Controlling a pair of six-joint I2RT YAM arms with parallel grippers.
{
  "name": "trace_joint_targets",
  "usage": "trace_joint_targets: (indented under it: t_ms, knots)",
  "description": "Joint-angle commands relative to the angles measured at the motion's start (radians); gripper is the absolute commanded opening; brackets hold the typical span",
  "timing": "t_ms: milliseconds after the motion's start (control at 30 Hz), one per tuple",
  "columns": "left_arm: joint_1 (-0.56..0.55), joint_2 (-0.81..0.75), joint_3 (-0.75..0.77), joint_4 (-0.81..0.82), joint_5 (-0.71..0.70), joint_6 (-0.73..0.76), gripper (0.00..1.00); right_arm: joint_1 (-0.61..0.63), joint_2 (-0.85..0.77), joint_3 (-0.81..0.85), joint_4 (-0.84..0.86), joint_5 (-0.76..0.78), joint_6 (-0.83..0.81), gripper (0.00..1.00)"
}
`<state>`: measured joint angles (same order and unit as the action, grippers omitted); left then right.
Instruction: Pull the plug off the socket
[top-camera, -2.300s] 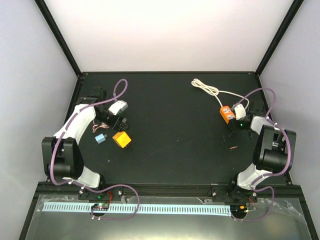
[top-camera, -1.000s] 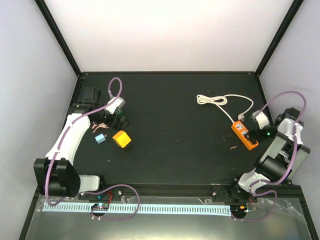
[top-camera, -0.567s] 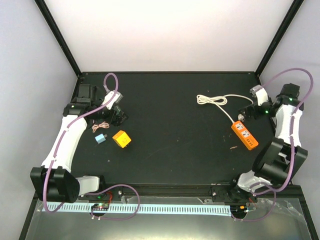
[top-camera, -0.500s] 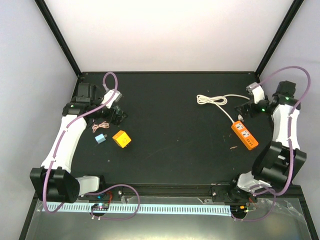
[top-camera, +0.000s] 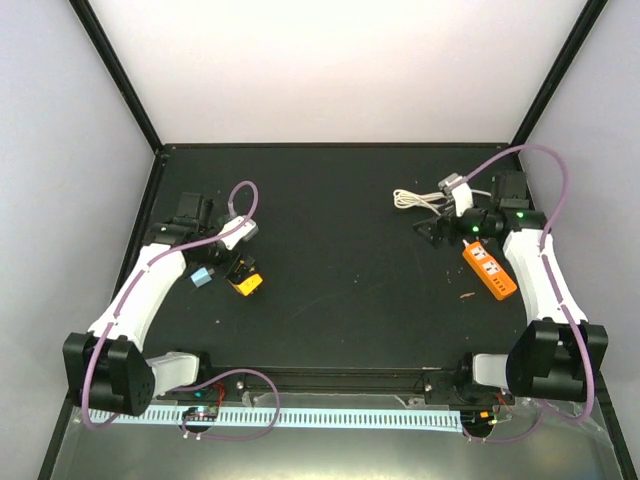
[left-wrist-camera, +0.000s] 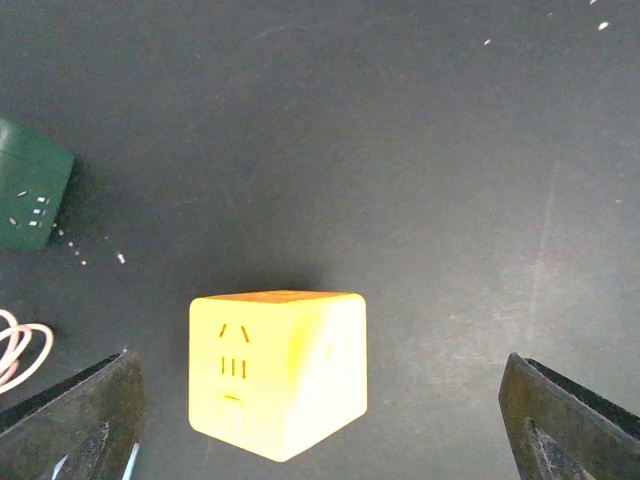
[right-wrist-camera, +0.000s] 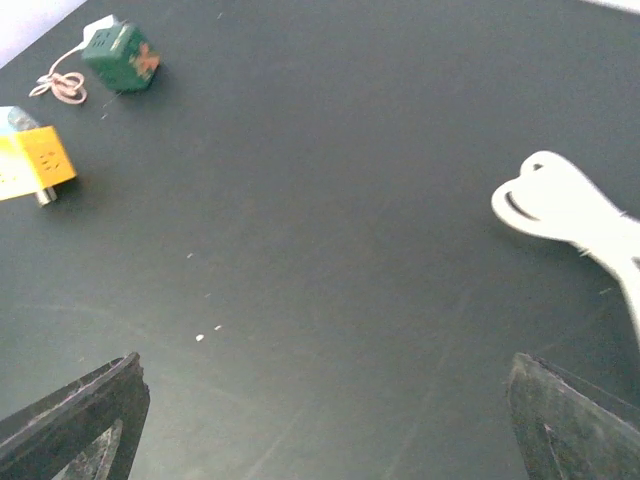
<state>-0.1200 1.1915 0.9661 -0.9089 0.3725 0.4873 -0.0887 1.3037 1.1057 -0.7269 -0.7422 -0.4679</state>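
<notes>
the socket (top-camera: 489, 271) lay on the right side of the tabletop (top-camera: 340, 300), its long axis running far-left to near-right; the plug, at its far-left end, was hidden under the right wrist, so whether it sat plugged in could not be told; its cord (top-camera: 412, 200) lay coiled farther left. the right claw (top-camera: 430, 229) hovered released, fingers wide, pointing left with the coil just beside it and the socket behind it to the near-right; this arm was far the nearer. the left claw (top-camera: 240, 268), also released, hung over a yellow cube (left-wrist-camera: 278, 372), well apart from the socket; the right claw likely needed to turn back toward the socket's far end.
</notes>
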Motion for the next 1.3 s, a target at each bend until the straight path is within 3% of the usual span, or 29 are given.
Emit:
trace_joint_targets:
  t_ms: [0,200,700,933,1067,1200,1267]
  knots:
    - [-0.003,0.051,0.007,0.040,-0.103,0.042,0.99,0.050,-0.057,-0.080,0.099,-0.036,0.110,1.00]
    - [-0.003,0.130,-0.003,0.060,-0.147,0.055,0.89,0.062,-0.093,-0.147,0.152,-0.053,0.160,1.00]
    - [0.016,0.189,-0.011,0.119,-0.322,0.058,0.88,0.062,-0.097,-0.172,0.218,-0.078,0.244,1.00]
    - [0.054,0.203,0.018,0.120,-0.325,0.046,0.79,0.062,-0.114,-0.188,0.241,-0.054,0.253,1.00]
    - [0.071,0.182,0.031,0.123,-0.319,0.048,0.84,0.061,-0.127,-0.184,0.260,-0.006,0.263,1.00]
    - [0.083,0.135,0.052,0.107,-0.253,0.042,0.98,0.062,-0.145,-0.176,0.273,0.031,0.261,1.00]
    - [0.086,0.105,0.065,0.101,-0.212,0.032,0.99,0.062,-0.158,-0.173,0.281,0.044,0.264,1.00]
